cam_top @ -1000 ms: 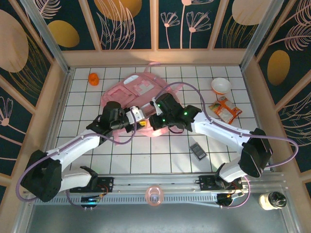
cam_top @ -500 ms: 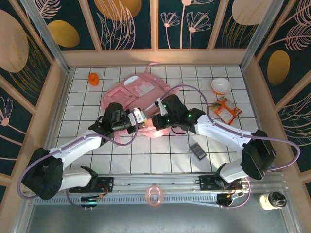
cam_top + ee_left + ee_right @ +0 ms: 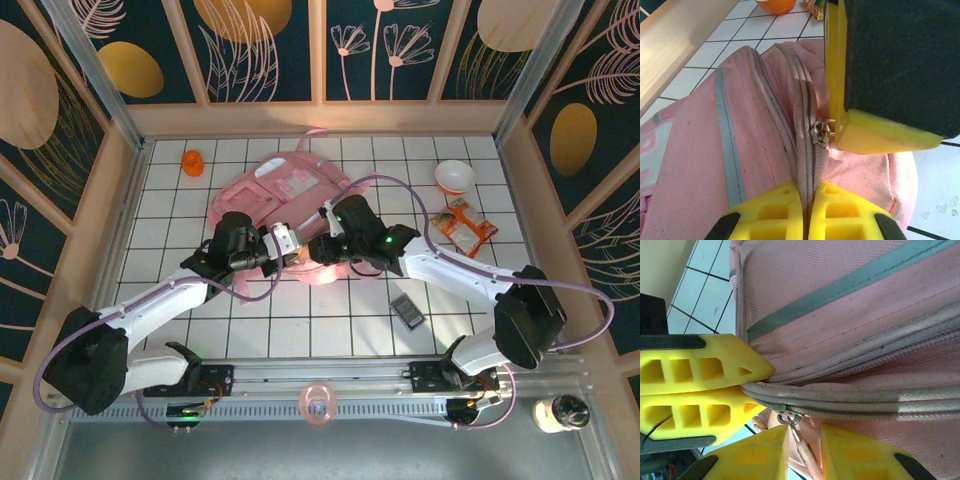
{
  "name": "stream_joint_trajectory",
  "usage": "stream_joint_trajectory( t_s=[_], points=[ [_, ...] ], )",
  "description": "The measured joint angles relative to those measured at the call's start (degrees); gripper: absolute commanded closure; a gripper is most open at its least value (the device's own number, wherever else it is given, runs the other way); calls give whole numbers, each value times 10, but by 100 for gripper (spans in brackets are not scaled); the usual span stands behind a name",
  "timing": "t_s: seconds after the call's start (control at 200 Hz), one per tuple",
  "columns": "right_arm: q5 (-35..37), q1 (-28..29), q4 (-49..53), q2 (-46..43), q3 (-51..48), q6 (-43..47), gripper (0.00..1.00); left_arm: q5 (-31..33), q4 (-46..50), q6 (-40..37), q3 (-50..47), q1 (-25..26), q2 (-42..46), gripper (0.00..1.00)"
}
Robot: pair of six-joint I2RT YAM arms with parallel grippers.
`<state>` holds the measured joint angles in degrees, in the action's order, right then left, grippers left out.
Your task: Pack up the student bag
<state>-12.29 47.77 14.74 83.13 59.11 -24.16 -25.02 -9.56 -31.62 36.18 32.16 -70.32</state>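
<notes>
The student bag [image 3: 285,185] lies flat on the tabletop [image 3: 330,310]. At the bag's near edge the left hand [image 3: 806,192] is clamped on the seam [image 3: 807,107], likely to keep it taut. The right hand [image 3: 804,435], fingers slightly apart, straddles the zipper pull [image 3: 790,418] just beside that grip, seemingly ready to draw the bag open.

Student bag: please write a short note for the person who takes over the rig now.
Left gripper: shut, fingers pinching the zipper seam of the pink bag.
Right gripper: open, fingers either side of the zipper tab, not yet closed on it.
Bag lies mid-table, zipper shut where seen.
Snack packet and bowl lie outside it, on the right.
Done: seam held. Left, probably: pull the zipper open, then load.
</notes>
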Motion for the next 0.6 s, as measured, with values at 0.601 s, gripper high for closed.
stream_joint_trajectory(
  t_s=[0.601],
  points=[
    [17,-76,39,-54,-23,10,100,9,42,-5,0,-13,41,100]
  ],
)
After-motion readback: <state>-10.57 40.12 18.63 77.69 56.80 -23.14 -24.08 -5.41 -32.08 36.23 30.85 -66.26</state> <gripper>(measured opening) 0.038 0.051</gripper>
